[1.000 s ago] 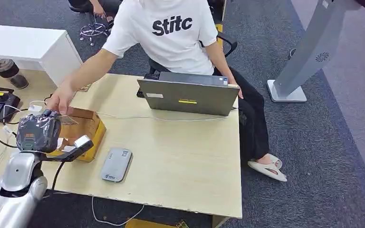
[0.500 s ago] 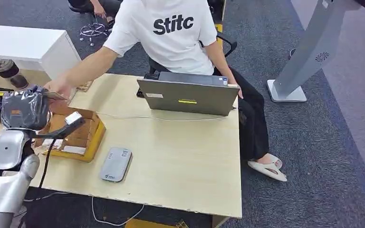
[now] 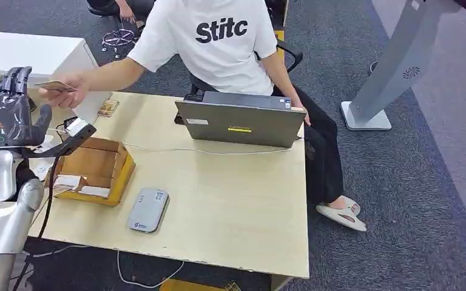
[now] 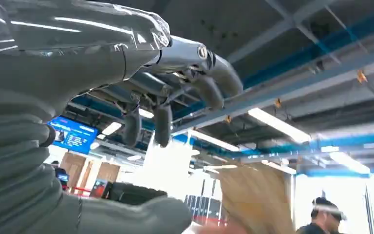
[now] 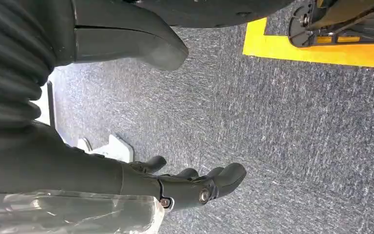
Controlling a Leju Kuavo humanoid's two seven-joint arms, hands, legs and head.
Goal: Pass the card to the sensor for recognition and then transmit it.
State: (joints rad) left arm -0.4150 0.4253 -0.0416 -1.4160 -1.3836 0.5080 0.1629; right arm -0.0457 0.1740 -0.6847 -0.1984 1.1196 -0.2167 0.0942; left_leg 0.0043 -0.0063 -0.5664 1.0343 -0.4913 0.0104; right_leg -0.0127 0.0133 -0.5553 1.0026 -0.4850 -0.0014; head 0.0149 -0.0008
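Head view: wooden table (image 3: 230, 200), grey carpet (image 3: 412, 182).

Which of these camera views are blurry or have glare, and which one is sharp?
Head view: sharp and evenly lit. Left wrist view: ceiling lights blow out, the card is smeared by blur, and glare streaks the left hand. Right wrist view: carpet sharp, right hand dark in shade.

The sensor (image 3: 148, 210) lies right of the box (image 3: 97, 170) (laptop (image 3: 241, 123) behind) on the table (image 3: 236, 206).

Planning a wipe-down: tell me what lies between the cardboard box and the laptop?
In the head view, only a thin white cable crosses bare tabletop between cardboard box and laptop.
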